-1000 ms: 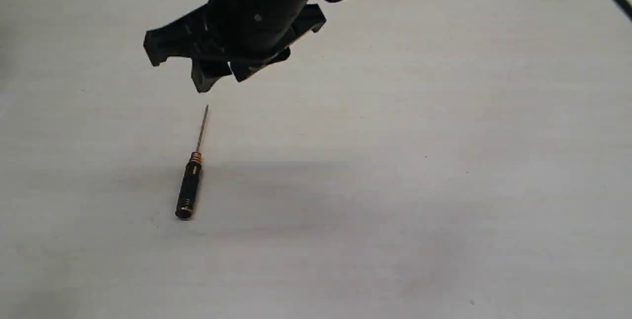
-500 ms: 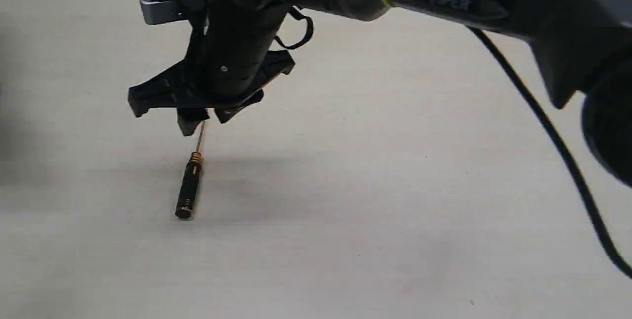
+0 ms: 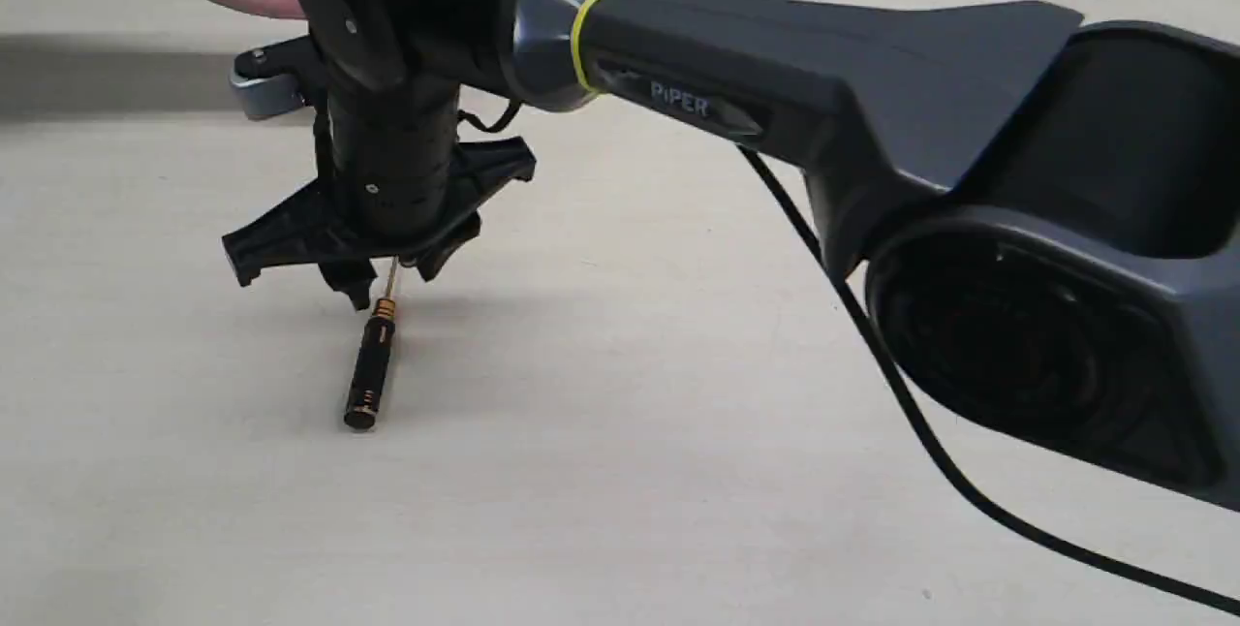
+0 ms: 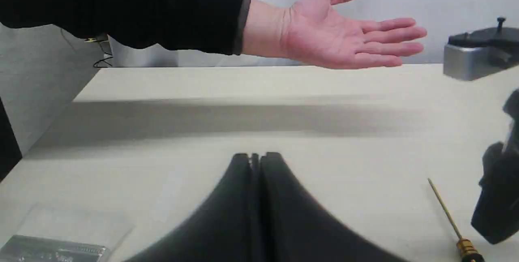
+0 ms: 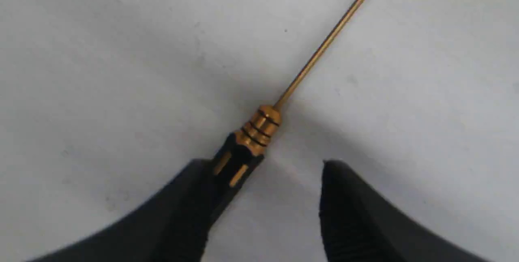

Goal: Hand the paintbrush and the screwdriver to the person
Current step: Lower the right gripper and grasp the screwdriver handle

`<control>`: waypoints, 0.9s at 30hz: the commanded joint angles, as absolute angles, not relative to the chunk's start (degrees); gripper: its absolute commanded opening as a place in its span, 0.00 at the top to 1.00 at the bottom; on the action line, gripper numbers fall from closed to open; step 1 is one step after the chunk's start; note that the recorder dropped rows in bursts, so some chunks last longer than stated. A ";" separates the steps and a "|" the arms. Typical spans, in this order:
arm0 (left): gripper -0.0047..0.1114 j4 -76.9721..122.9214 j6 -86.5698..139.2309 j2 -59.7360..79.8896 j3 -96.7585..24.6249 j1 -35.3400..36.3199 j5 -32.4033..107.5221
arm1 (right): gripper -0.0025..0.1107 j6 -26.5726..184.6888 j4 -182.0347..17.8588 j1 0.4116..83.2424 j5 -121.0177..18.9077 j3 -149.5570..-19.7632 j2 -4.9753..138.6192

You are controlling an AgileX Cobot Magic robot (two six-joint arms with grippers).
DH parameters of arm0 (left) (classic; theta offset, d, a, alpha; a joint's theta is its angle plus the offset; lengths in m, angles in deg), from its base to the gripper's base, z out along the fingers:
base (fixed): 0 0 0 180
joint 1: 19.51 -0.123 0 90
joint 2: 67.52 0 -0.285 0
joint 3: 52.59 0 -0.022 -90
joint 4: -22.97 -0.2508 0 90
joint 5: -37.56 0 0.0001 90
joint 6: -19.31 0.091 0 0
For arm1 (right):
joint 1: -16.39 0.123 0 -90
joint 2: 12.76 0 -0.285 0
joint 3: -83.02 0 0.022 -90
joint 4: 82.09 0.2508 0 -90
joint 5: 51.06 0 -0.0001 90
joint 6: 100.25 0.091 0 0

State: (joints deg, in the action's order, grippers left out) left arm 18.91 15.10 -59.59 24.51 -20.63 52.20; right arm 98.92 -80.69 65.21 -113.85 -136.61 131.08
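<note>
– Screwdriver and jaws: how do they stand?

– Slim black-handled screwdriver (image 3: 371,364) with gold bands and a thin gold shaft lies flat on the pale wooden table (image 3: 678,432); the right gripper (image 3: 387,282) hangs low over it, jaws part open and gripping nothing; the shaft runs up between the two fingers, and the gold collar sits just ahead of the fingertips.

– Touching?

– Seen from the right wrist camera, one finger (image 5: 190,209) overlaps the top of the handle; the other stands apart on the far side of the shaft; whether either presses the tool I cannot tell.

– And the other arm?

– The left gripper (image 4: 252,162) sits well off to the side of the tool, jaws pressed together with nothing between them; beyond it a bare light-skinned hand (image 4: 336,35) with a dark sleeve cuff is held open, palm up, above the table's far side, well apart from both sets of jaws.

– What stands in the way?

– The right arm's dark wrist covers part of that hand in the exterior view; a black cable (image 3: 920,442) trails across the table, nearer the camera than the open jaws.

– Hard to read?

– The upper shaft is hidden behind the right gripper in the exterior view; the tip is cut off in the right wrist view; a clear plastic packet (image 4: 56,241) near the closed jaws is blurred, its contents unreadable.
</note>
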 commanded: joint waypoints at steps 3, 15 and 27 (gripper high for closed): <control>0.96 19.10 14.99 -59.74 24.62 -20.15 51.88 | 0.58 99.97 -80.15 65.14 -113.89 -136.99 133.50; 0.96 19.00 14.99 -59.74 24.62 -20.15 51.74 | 0.58 100.10 -77.88 65.17 -111.96 -136.99 134.81; 0.96 19.00 14.99 -59.74 24.62 -20.15 51.74 | 0.58 100.10 -75.24 65.33 -112.44 -136.99 132.87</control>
